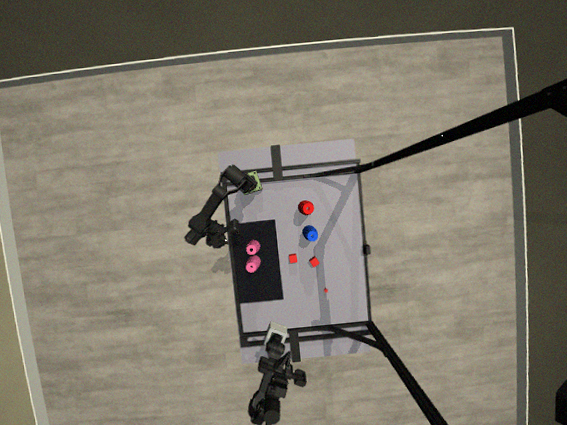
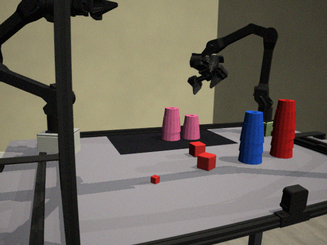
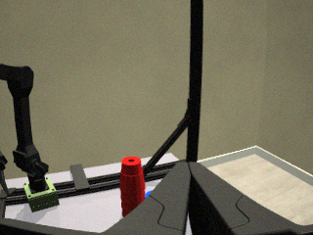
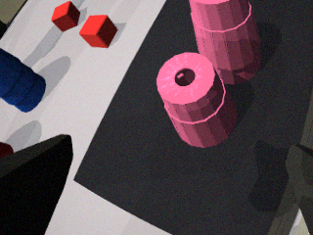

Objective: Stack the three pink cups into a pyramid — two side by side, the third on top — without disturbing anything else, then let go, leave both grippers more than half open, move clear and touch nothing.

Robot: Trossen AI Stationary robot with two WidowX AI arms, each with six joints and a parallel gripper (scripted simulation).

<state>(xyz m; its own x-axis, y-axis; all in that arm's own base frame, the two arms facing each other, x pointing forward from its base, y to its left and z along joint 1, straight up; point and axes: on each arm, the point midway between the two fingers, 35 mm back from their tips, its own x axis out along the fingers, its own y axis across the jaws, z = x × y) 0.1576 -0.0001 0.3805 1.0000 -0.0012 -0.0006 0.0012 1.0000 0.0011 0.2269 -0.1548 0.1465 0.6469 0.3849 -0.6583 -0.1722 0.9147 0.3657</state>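
Observation:
A taller pink stack of nested cups [image 2: 171, 123] [image 1: 252, 264] [image 4: 225, 34] and a single shorter pink cup [image 2: 191, 127] [image 1: 252, 247] [image 4: 188, 98] stand upside down, side by side, on the black mat [image 2: 132, 143] [image 1: 259, 285] [image 4: 127, 147]. My right gripper [image 2: 207, 81] [image 1: 231, 231] [image 4: 184, 152] is open and empty. It hangs well above the mat's edge beside the shorter cup and looks down on both. My left gripper [image 2: 105, 5] [image 3: 186, 172] is shut and empty, raised high near its white base, far from the cups.
A blue cup stack [image 2: 251, 137] [image 1: 310, 232] and a red cup stack [image 2: 283, 129] [image 1: 305, 207] [image 3: 131, 183] stand on the grey table. Two red cubes [image 2: 196, 148] [image 2: 206, 161] and one tiny red cube [image 2: 155, 179] lie in front of the mat. A black frame post [image 2: 64, 105] stands close by.

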